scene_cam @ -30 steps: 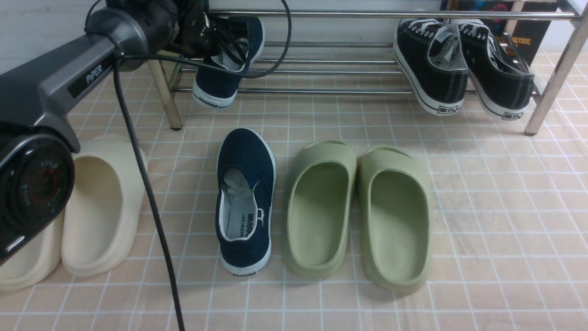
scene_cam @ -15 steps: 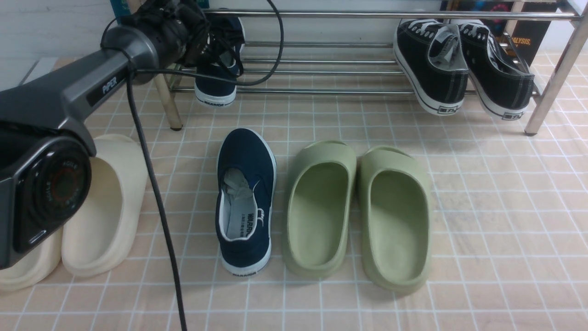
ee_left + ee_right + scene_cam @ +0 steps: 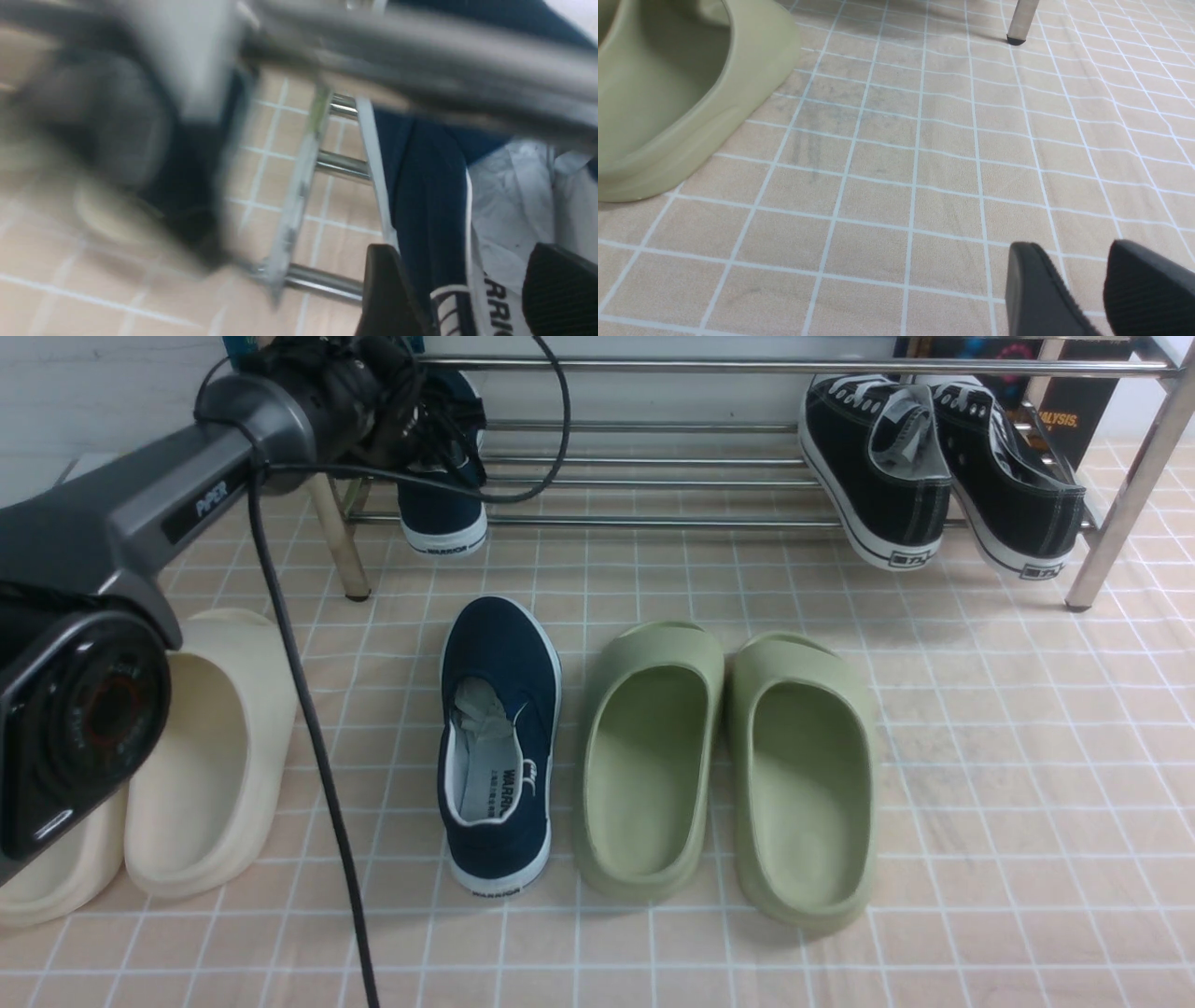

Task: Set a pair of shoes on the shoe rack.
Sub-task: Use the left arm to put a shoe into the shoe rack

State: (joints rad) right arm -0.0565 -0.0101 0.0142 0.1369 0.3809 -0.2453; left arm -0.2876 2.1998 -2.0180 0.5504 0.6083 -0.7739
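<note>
One navy slip-on shoe lies on the tiled floor, heel toward me, with paper stuffing inside. The other navy shoe rests toe-up on the left end of the chrome shoe rack, its heel hanging over the front rail. My left gripper is open, and its two fingers straddle that shoe's side wall. In the front view the wrist and cables hide these jaws. My right gripper hovers open above bare floor with nothing between its fingers.
Two black lace-up sneakers lean on the rack's right end. A pair of green slides sits right of the floor shoe, and cream slides at the left. A rack leg stands beyond my right gripper.
The left arm swung the navy shoe straighter and set it on the rack's rails, and its jaws have opened. The right arm and the floor shoe have not moved.
</note>
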